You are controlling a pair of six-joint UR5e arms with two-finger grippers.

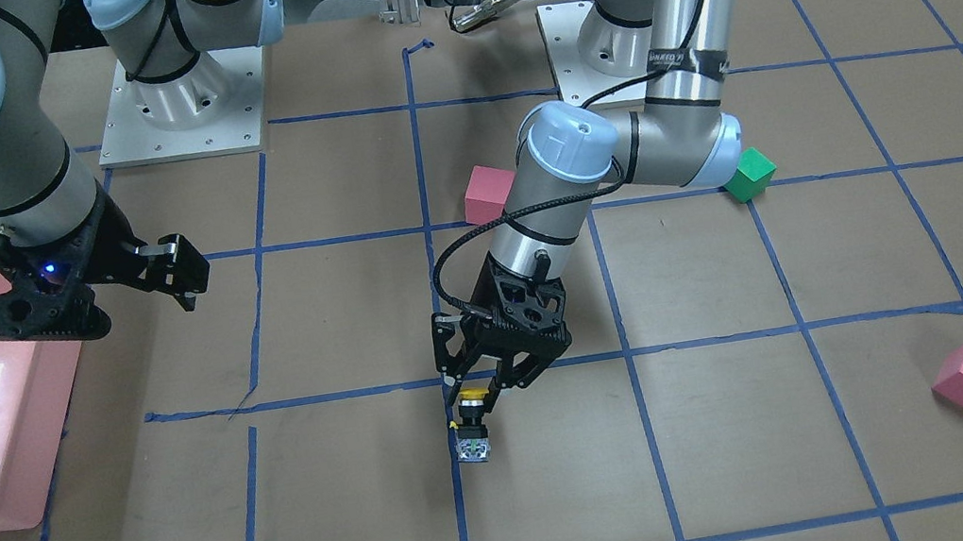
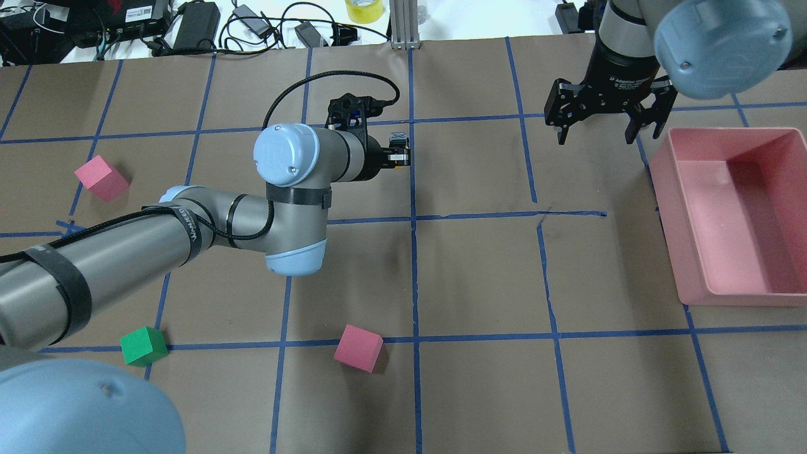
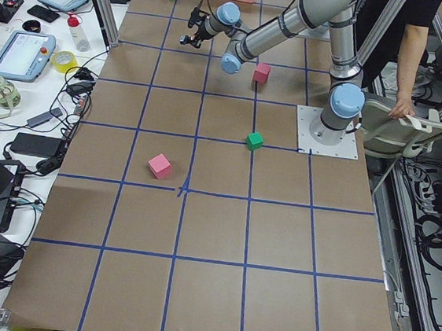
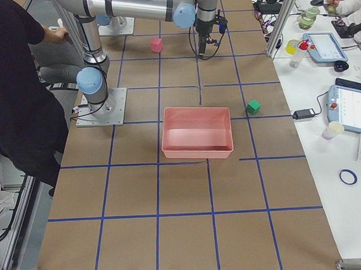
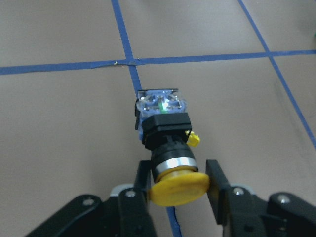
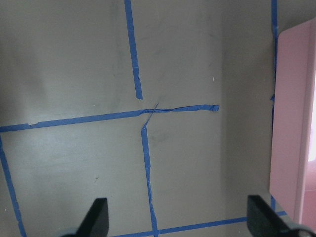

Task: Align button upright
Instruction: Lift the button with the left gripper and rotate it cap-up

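Currently, button (image 5: 165, 131), held tipped above the table mid-frame, yellow cap pinched in left gripper (image 5: 178, 172) jaws for righting; right gripper (image 2: 596, 136) jaws wide, idle.

A brown paper-covered table (image 2: 479, 277) carried a grid of blue tape lines (image 2: 414, 271). An open pink plastic tray (image 2: 744, 297) lay at its right side. One pink foam cube (image 2: 101, 178) sat near the left edge. Another pink cube (image 2: 358, 348) touched a tape line, and a green foam cube (image 2: 144, 345) sat on the same line. A second green cube (image 4: 253, 107) stood near the tray, not touching it. Black cables and power adapters (image 2: 195, 25) and a yellow tape roll (image 2: 364, 9) lay beyond the far edge.
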